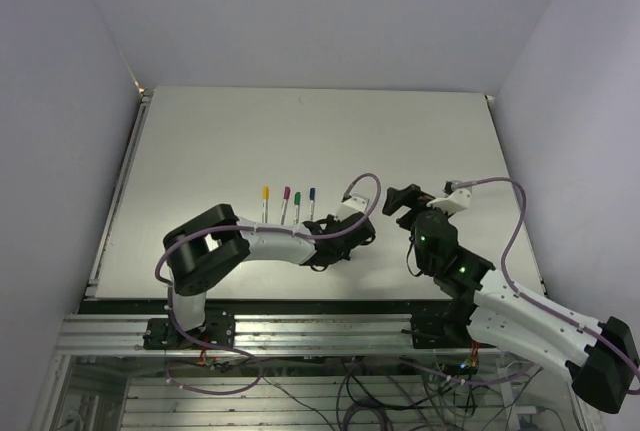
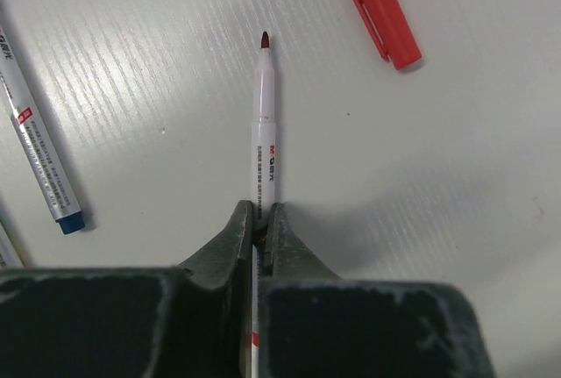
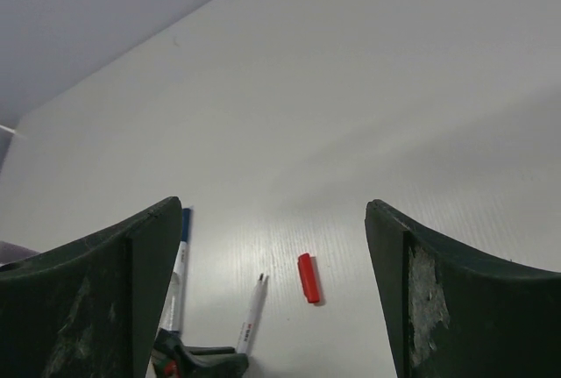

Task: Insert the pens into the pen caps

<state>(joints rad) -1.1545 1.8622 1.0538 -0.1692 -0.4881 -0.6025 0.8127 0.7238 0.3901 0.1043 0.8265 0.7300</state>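
Left gripper [image 2: 260,213] tight on uncapped red pen [image 2: 265,124]; red cap [image 2: 384,14] empty nearby; right gripper [image 3: 271,211] wide, empty.

Bright even overhead light, soft shadows, mild table sheen, sharp focus

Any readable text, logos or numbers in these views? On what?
"M&G" (likely; only partly legible): barrel of the red-tipped pen in the left gripper. Smaller print beside it: too small to read.
Blue-ended pen: printing on barrel, blurred, unreadable.
Red cap: none visible.
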